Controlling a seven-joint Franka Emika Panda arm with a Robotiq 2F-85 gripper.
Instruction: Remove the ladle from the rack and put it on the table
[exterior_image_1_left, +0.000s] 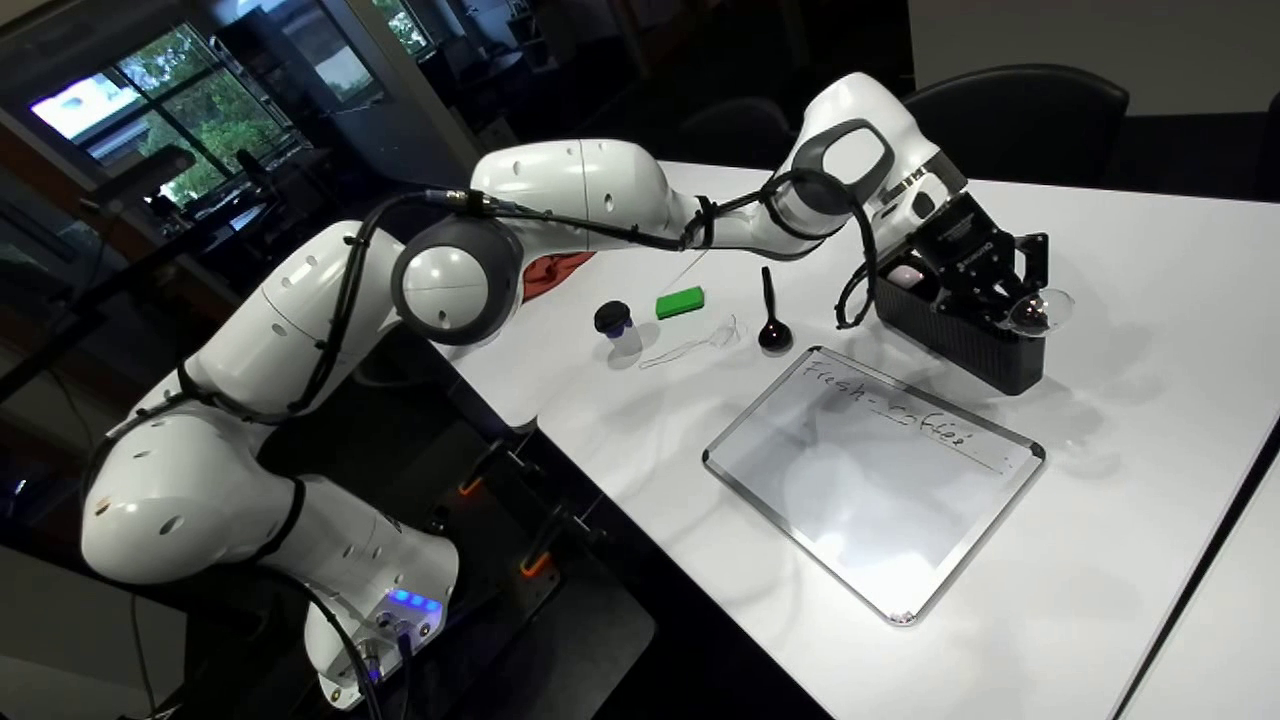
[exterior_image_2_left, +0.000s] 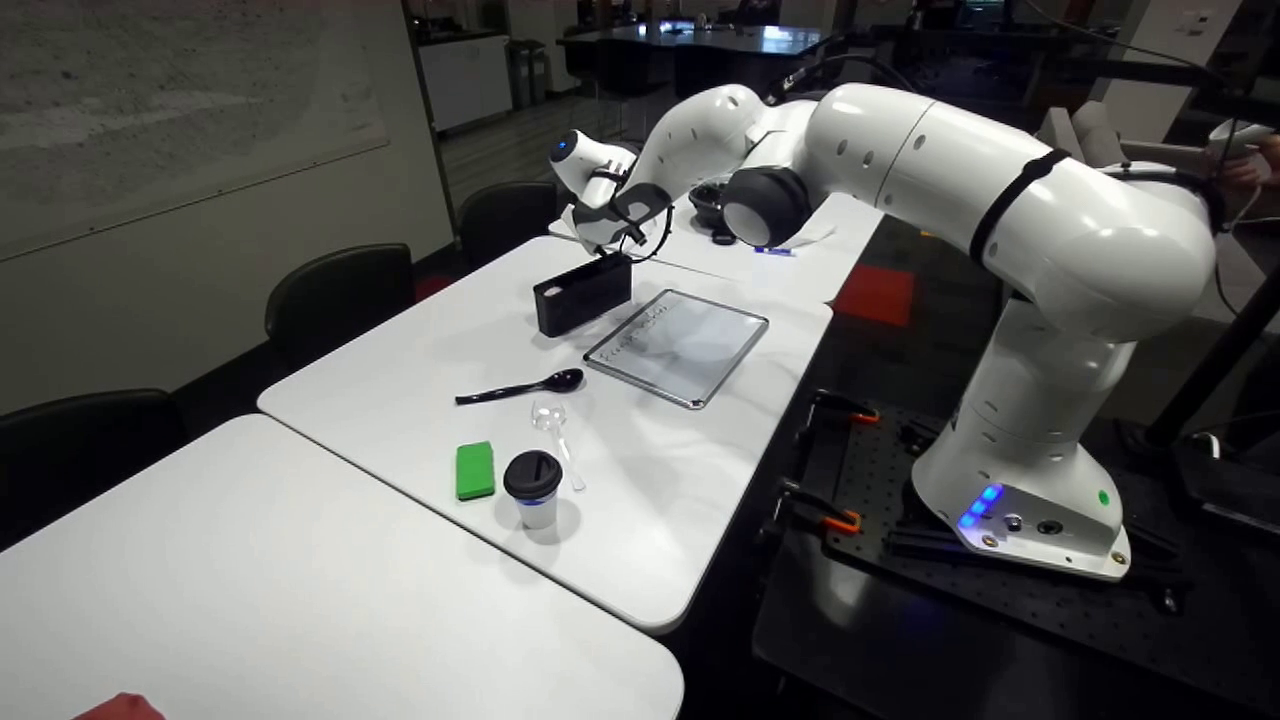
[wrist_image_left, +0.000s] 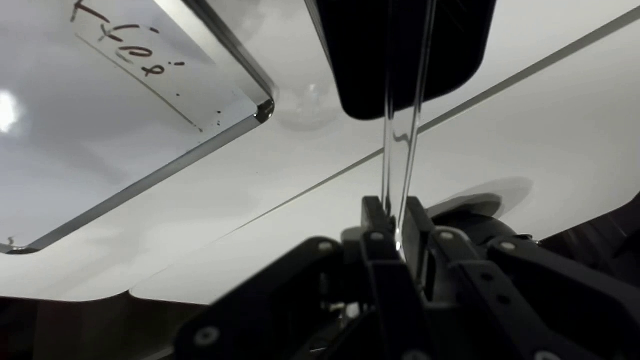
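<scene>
In wrist view: your gripper narrow, pinching clear ladle by handle, which passes in front of black rack; cannot tell how much sits inside. In exterior view: gripper at rack's right end, ladle's round bowl just past it; whiteboard on near side. In exterior view: rack far on table, black spoon nearer, then clear spoon, green block; cup nearest.
</scene>
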